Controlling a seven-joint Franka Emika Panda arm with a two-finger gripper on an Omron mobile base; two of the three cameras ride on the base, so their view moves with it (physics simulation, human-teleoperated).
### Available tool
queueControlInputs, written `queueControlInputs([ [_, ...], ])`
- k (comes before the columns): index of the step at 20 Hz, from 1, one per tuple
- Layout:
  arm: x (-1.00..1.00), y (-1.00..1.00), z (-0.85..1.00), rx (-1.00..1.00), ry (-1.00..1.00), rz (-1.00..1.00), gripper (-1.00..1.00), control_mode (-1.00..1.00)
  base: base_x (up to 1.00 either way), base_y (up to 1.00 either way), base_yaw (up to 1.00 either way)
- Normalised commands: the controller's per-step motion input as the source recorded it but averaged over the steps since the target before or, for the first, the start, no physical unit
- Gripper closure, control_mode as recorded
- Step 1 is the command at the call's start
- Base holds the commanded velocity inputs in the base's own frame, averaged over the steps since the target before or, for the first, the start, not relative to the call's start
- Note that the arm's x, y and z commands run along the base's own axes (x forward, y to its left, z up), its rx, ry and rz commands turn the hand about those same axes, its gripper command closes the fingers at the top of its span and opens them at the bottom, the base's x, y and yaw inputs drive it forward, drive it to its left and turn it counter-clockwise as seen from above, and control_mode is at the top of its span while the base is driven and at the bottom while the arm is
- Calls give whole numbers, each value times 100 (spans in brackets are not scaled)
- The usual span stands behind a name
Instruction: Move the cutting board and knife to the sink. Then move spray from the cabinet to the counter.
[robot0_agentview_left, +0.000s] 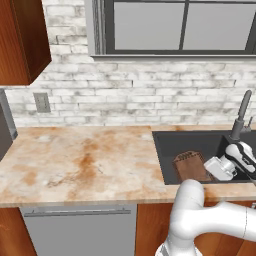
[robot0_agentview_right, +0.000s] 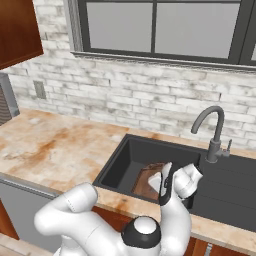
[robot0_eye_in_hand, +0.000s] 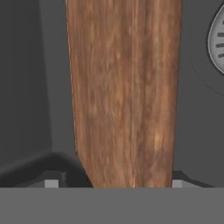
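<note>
The cutting board (robot0_agentview_left: 191, 166) is inside the sink (robot0_agentview_left: 165, 150). It sits near the front wall of the basin, tipped up a little, not lying flat on the bottom. In the hand view the brown board (robot0_eye_in_hand: 124, 96) runs up the middle of the picture, very close to the camera, with the dark sink floor on both sides and part of the round drain (robot0_eye_in_hand: 217, 39) at the right edge.

The gripper (robot0_eye_in_hand: 113, 183) is low in the sink, right over the board. Its two finger tips (robot0_eye_in_hand: 51, 183) peek up at the bottom of the hand view, one on each side of the board and wide apart. So the jaws look spread, and I think they are not pinching the board.

What could go wrong from here? The board may be leaning, so it could slide or flop down when the hand pulls away. If the hand lifts crooked, a finger could catch the board's edge and drag it up and out again. The faucet (robot0_agentview_right: 212, 127) stands close behind the arm (robot0_agentview_right: 165, 220), so a big swing could bump it.

I cannot find the knife in these pictures. It may be under the board or somewhere else. The spray job is not yet done, and the cabinet (robot0_agentview_left: 22, 40) is far off to the left, across the counter (robot0_agentview_left: 80, 160)
</note>
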Motion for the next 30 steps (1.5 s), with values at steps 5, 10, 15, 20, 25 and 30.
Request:
queueControlInputs([
  [5,-2,-3,14,-7,-4,-1,-100,-100,0,0,0],
  [10,0,1,25,-12,-9,-3,-100,-100,0,0,0],
  [15,-3,9,19,-20,-19,-9,-100,-100,0,0,0],
  [20,-9,4,1,-32,-34,-11,-100,-100,0,0,0],
  [25,-14,0,4,-31,-37,-8,-100,-100,0,0,0],
  [30,-27,15,29,-17,-9,-9,-100,-100,0,0,0],
])
